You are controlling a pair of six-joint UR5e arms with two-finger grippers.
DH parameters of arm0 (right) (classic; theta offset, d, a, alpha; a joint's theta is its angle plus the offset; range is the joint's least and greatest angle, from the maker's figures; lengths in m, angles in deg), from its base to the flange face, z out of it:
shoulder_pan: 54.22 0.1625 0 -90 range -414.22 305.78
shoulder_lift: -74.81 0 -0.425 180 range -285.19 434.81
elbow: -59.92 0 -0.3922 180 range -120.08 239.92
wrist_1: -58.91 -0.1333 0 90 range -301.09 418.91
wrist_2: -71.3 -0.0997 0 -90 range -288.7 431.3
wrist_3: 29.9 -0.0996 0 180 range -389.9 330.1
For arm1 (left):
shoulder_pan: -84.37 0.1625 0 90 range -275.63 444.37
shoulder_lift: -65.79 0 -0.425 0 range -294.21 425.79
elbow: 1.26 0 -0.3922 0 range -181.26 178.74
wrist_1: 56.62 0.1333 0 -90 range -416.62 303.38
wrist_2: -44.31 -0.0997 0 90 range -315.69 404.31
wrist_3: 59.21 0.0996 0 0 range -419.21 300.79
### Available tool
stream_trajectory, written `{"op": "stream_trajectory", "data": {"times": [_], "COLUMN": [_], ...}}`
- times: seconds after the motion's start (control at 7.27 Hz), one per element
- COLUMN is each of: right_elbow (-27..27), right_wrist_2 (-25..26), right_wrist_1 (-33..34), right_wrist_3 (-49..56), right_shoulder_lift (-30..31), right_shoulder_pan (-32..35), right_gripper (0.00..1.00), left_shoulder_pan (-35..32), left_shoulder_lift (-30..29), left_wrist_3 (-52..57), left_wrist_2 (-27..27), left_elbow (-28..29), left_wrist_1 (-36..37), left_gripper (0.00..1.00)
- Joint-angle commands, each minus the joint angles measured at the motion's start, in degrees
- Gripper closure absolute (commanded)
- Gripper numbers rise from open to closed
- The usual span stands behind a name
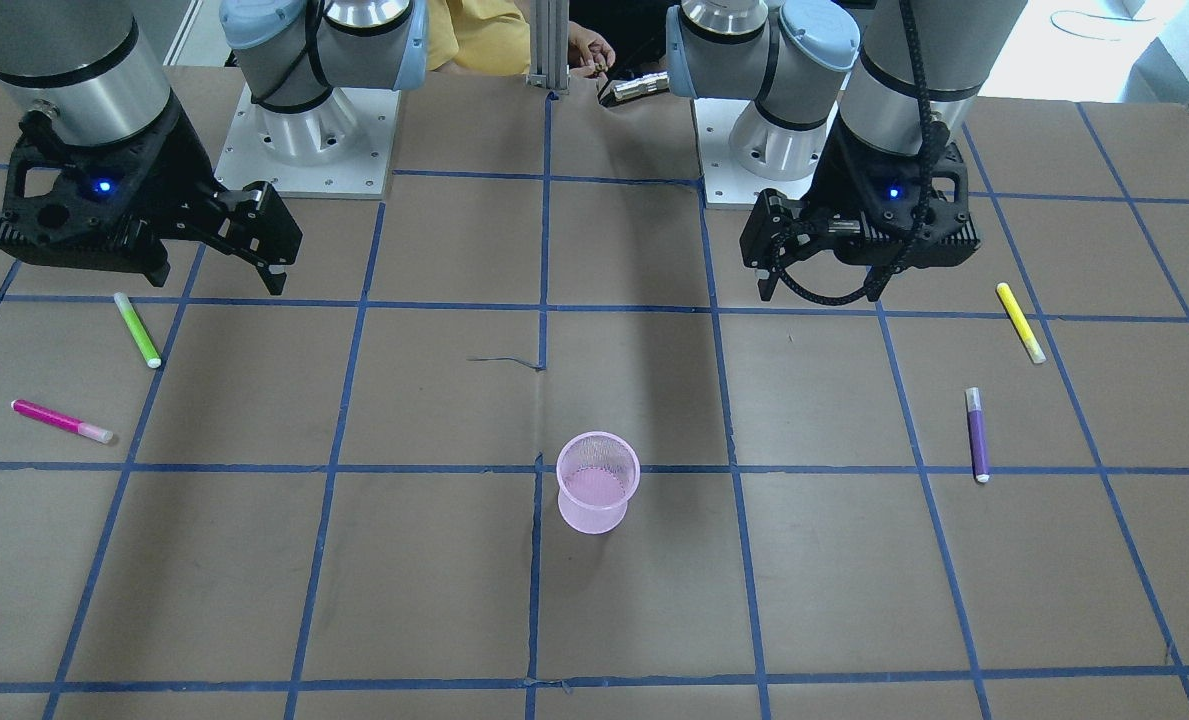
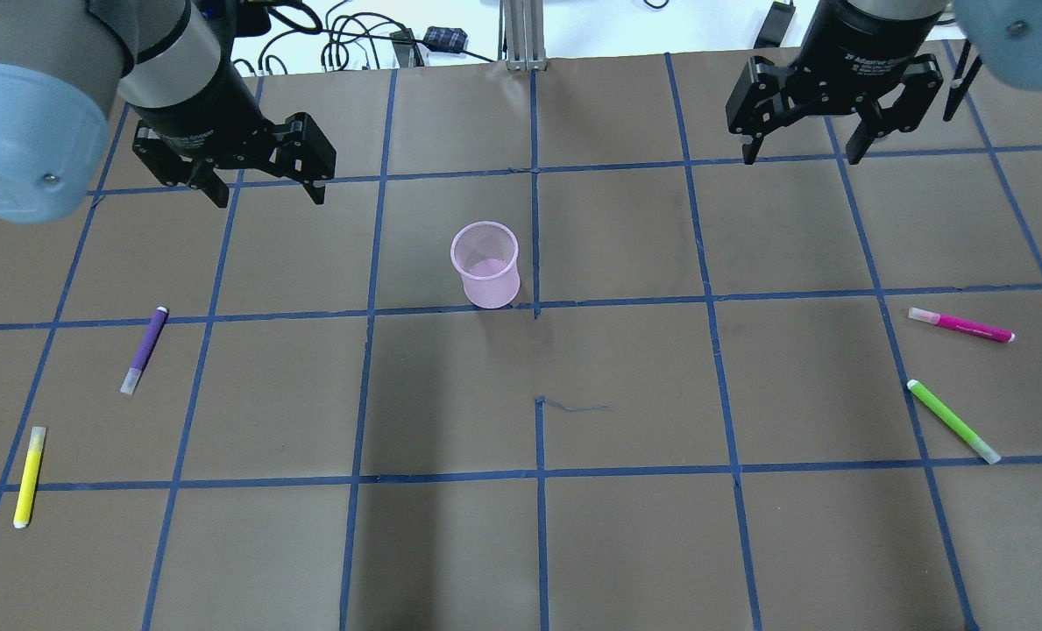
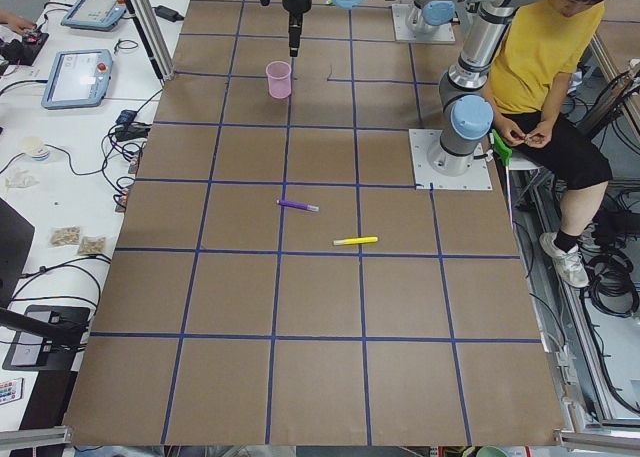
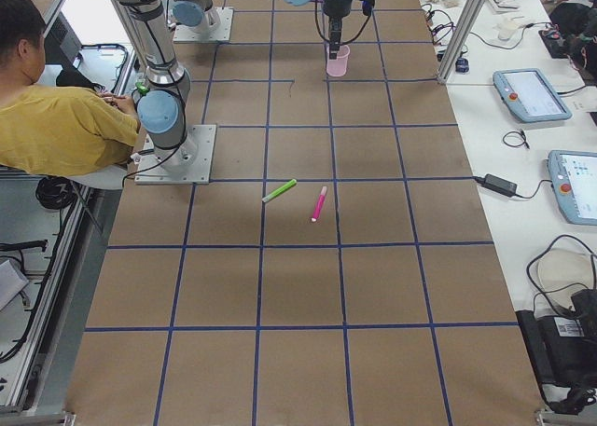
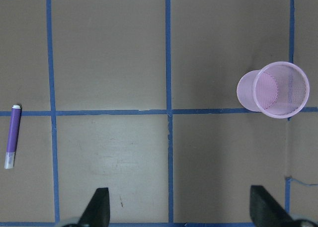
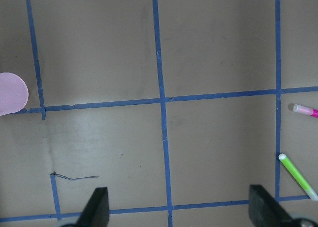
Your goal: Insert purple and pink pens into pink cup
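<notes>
The pink mesh cup point(image 2: 485, 263) stands upright mid-table; it also shows in the front view point(image 1: 597, 483) and the left wrist view point(image 5: 273, 90). The purple pen point(image 2: 144, 350) lies flat on the left side, also in the left wrist view point(image 5: 13, 136). The pink pen point(image 2: 961, 325) lies flat on the right side, also at the edge of the right wrist view point(image 6: 305, 110). My left gripper point(image 2: 266, 188) is open and empty, held high, left of the cup and beyond the purple pen. My right gripper point(image 2: 801, 158) is open and empty, held high, beyond the pink pen.
A green pen point(image 2: 953, 421) lies near the pink pen. A yellow pen point(image 2: 28, 476) lies near the purple pen at the left edge. A person in yellow point(image 3: 540, 57) sits behind the robot bases. Blue tape lines grid the brown table.
</notes>
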Motion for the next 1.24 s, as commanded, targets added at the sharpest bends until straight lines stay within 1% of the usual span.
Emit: {"op": "stream_trajectory", "data": {"times": [0.0,0.28,0.55,0.69,0.83,0.96,1.1], "right_elbow": [0.0,0.0,-1.0,-0.9,-0.4,-0.3,-0.1], "right_wrist_2": [0.0,0.4,0.7,1.1,1.5,1.4,1.4], "right_wrist_1": [0.0,0.0,0.3,0.7,-0.3,-0.7,-1.7], "right_wrist_3": [0.0,0.6,6.8,18.3,27.3,32.5,40.3], "right_shoulder_lift": [0.0,0.1,-0.6,-0.6,-0.1,0.1,0.2], "right_shoulder_pan": [0.0,0.0,-0.1,-1.4,-4.1,-7.4,-9.5], "right_gripper": [0.0,0.0,0.0,0.0,0.0,0.0,0.0], "left_shoulder_pan": [-0.3,-0.4,-1.0,-1.1,-0.5,-0.5,-0.1], "left_shoulder_lift": [-0.2,-0.3,-0.3,-0.6,-0.7,-0.7,-0.1], "left_wrist_3": [0.2,0.7,0.6,0.6,0.7,0.6,0.6], "left_wrist_2": [0.5,0.7,0.9,0.8,1.0,0.2,0.0], "left_elbow": [-0.1,-0.1,0.2,0.1,0.8,0.2,0.0], "left_wrist_1": [0.5,1.9,2.8,2.7,2.8,2.0,0.4], "left_gripper": [0.0,0.0,0.0,0.0,0.0,0.0,0.0]}}
